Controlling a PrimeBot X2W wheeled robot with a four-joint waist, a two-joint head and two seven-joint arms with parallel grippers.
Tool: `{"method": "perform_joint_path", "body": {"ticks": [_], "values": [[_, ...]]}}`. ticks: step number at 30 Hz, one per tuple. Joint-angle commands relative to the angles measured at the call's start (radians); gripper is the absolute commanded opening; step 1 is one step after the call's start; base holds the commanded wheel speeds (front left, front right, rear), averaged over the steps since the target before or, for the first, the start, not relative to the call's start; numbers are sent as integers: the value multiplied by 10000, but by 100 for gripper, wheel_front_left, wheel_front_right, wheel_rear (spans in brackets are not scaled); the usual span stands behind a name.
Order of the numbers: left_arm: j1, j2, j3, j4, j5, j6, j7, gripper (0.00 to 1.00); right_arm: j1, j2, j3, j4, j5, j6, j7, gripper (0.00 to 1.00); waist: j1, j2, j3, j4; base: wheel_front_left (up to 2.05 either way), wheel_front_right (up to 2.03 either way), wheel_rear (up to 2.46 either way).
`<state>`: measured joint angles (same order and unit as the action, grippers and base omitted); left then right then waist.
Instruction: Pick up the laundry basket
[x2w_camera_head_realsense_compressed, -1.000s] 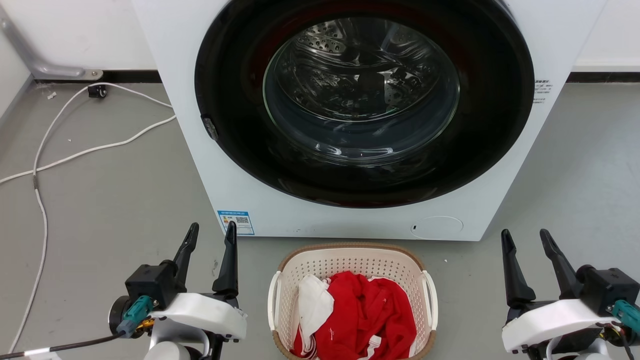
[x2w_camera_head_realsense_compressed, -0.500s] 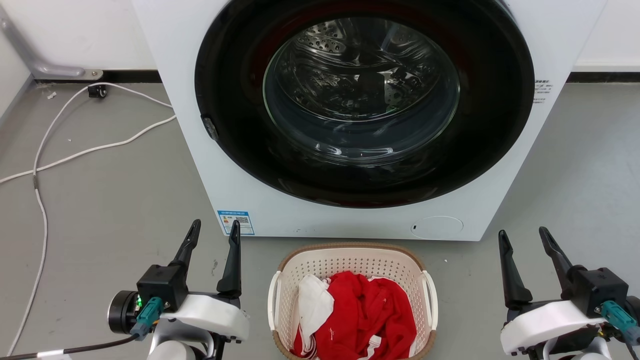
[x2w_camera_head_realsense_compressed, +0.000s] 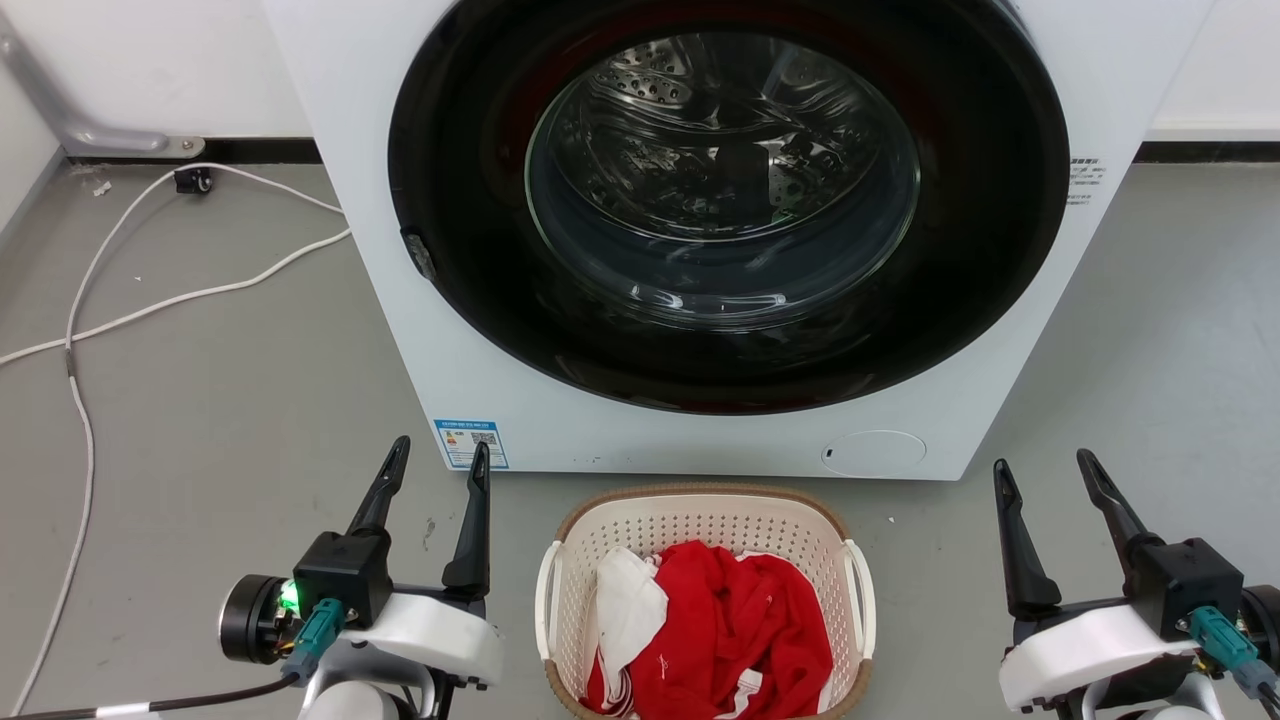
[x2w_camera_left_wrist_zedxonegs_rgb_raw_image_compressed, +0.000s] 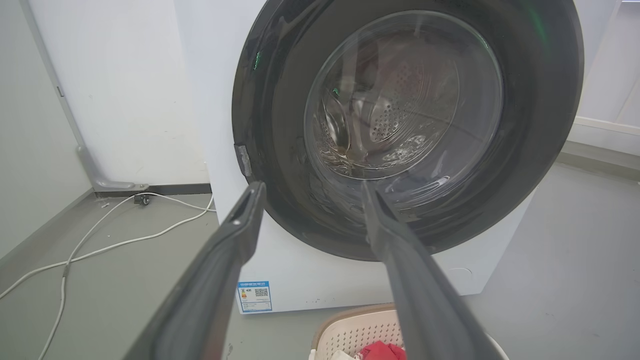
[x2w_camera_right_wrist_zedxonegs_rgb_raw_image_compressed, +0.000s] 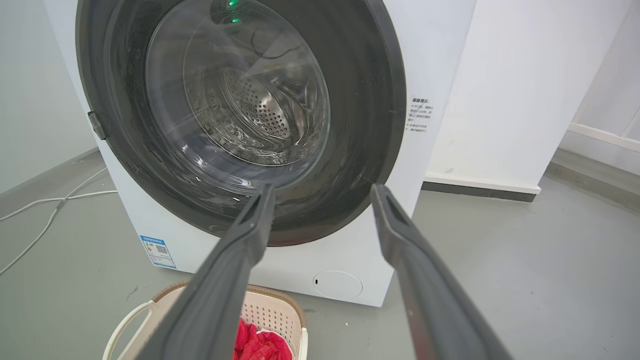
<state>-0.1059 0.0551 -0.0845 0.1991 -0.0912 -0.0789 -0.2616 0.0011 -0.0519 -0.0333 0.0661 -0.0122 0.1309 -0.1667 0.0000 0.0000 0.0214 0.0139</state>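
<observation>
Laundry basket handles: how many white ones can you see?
2. The left handle curves along the laundry basket wall on the robot's left; the right handle mirrors it on the other side. The basket's near end is cut off in the head view, so another may be hidden.

- The scene is lit brightly and evenly; only soft, faint shadows are cast on the grey floor (x2w_camera_head_realsense_compressed: 200, 400).
- Pale streaks of glare are carried by the door glass (x2w_camera_head_realsense_compressed: 720, 180), strongest toward 6 o'clock.
- In the wrist views the fingers (x2w_camera_left_wrist_zedxonegs_rgb_raw_image_compressed: 207, 280) of the left claw (x2w_camera_left_wrist_zedxonegs_rgb_raw_image_compressed: 311, 185) and right claw (x2w_camera_right_wrist_zedxonegs_rgb_raw_image_compressed: 322, 186) are rendered soft and blurred near the lens.
- Straight lines are bowed toward 3 and 9 o'clock there.
</observation>
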Motion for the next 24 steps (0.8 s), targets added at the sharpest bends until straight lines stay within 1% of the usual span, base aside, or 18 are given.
{"method": "perform_joint_path", "body": {"ticks": [1, 18, 24], "values": [[-92, -7, 2, 12, -1, 13, -51, 100, 113, 30, -3, -5, -16, -3, -33, 100, 0, 0, 2, 1, 0, 0, 0], [-229, -36, 10, 175, -53, 69, -40, 100, -25, 30, 101, 119, 185, -3, 60, 100, 0, 0, 197, 19, 0, 0, 0], [-738, -35, -20, 876, -17, 72, -40, 100, -438, 29, 104, 641, 321, -3, 211, 100, 0, 0, 604, -31, 0, 0, 0]]}}
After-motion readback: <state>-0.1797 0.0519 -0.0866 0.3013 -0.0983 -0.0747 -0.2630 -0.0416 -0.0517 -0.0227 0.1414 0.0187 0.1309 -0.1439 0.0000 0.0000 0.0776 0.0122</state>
